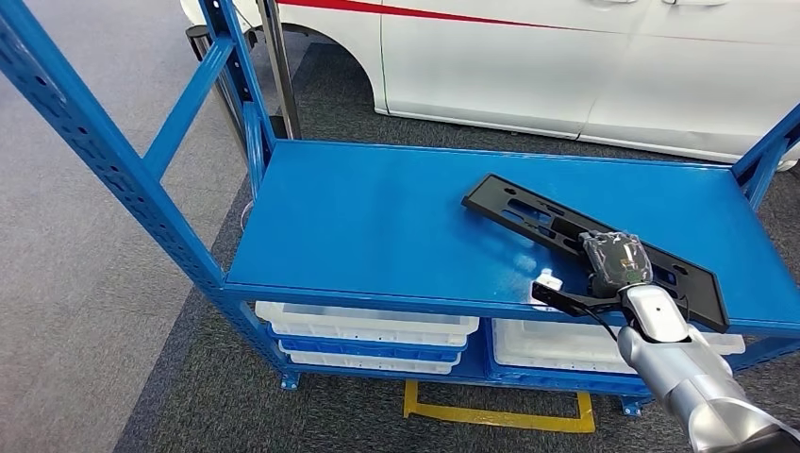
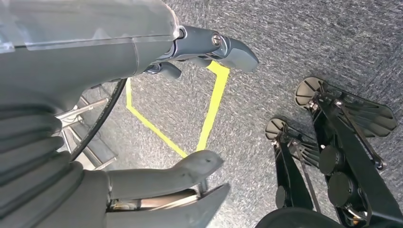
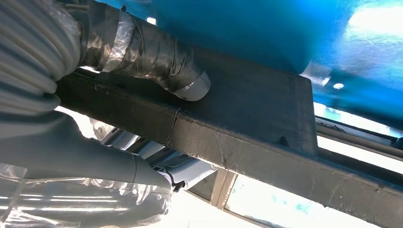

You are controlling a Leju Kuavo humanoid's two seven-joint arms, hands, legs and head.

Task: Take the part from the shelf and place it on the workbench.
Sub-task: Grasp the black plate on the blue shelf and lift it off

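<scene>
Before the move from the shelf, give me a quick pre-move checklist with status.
1. Right robot hand on the black part: ok, thumb below, fingers on top at the near edge.
2. Grip firm enough to lift: cannot tell.
3. Part is above the blue shelf: ok, held diagonally.
4. Shelf top around the part free of other things: ok.
5. Left robot hand free: ok, it holds nothing, over the carpet with yellow tape.
6. Workbench location: cannot tell.
</scene>
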